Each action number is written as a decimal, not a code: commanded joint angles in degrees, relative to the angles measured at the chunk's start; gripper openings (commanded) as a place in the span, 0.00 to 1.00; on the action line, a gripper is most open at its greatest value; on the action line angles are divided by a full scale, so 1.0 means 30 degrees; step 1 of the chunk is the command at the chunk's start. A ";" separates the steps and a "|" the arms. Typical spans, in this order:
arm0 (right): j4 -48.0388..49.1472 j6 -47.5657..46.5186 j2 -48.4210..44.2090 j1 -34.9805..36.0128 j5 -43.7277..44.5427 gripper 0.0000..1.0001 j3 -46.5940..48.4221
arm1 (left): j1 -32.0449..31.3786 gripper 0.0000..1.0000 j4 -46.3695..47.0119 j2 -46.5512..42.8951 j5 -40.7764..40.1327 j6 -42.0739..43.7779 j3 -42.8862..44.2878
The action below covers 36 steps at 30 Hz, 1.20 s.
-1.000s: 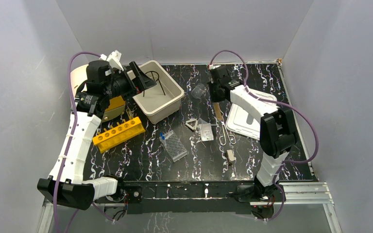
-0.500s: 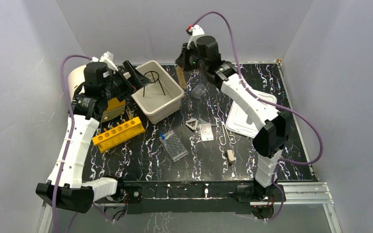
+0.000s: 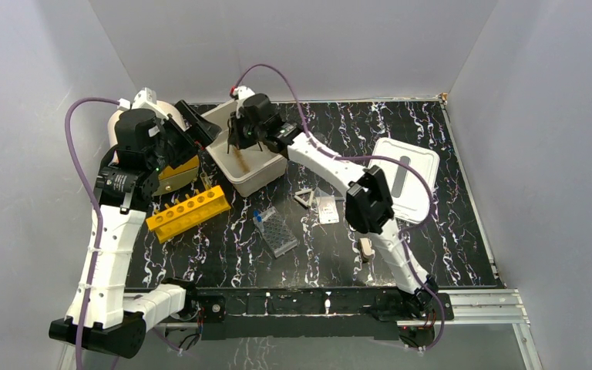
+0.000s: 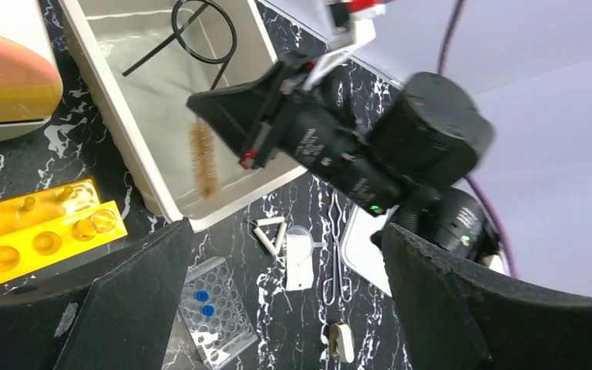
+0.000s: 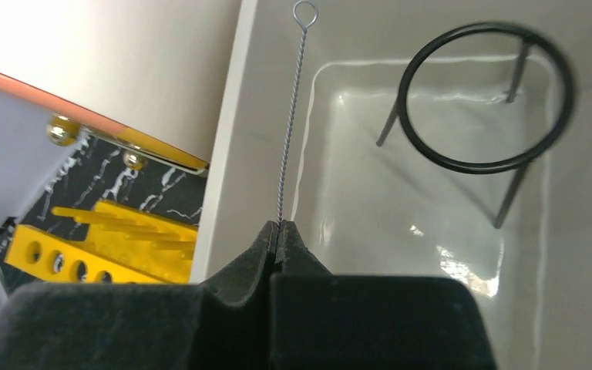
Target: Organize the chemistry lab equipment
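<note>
Black marbled table (image 3: 447, 231), top view: at 11 o'clock the right gripper (image 3: 235, 140) is clamped on a tube brush (image 3: 240, 159) that hangs into the beige tub (image 3: 266, 173).

Left wrist view: the left gripper (image 4: 287, 231) has its fingers wide apart and holds nothing.

Right wrist view: a black wire stand (image 5: 486, 96) sits in the tub at 1 o'clock.

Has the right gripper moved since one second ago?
Yes. The right gripper, shut on a wire brush, has moved left: it was right of the beige tub, now it is above it.
</note>
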 commanded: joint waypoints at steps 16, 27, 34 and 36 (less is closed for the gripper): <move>-0.2479 -0.0073 0.4598 0.0732 0.0645 0.09 0.5264 | -0.0066 0.93 -0.0827 0.0234 -0.0396 0.1308 0.1006; -0.3297 0.1192 0.3826 0.0738 -0.0255 0.42 0.7176 | -0.0059 0.93 -0.0657 0.0331 -0.0318 0.1615 0.1232; -0.1403 0.1120 -0.0808 0.0651 0.0318 0.53 0.3360 | -0.0062 0.95 -0.0382 0.0432 -0.0110 0.2026 0.1622; -0.0858 0.1137 -0.2325 0.0515 0.0661 0.55 0.1862 | -0.0051 0.95 -0.0216 0.0479 0.0157 0.2120 0.1660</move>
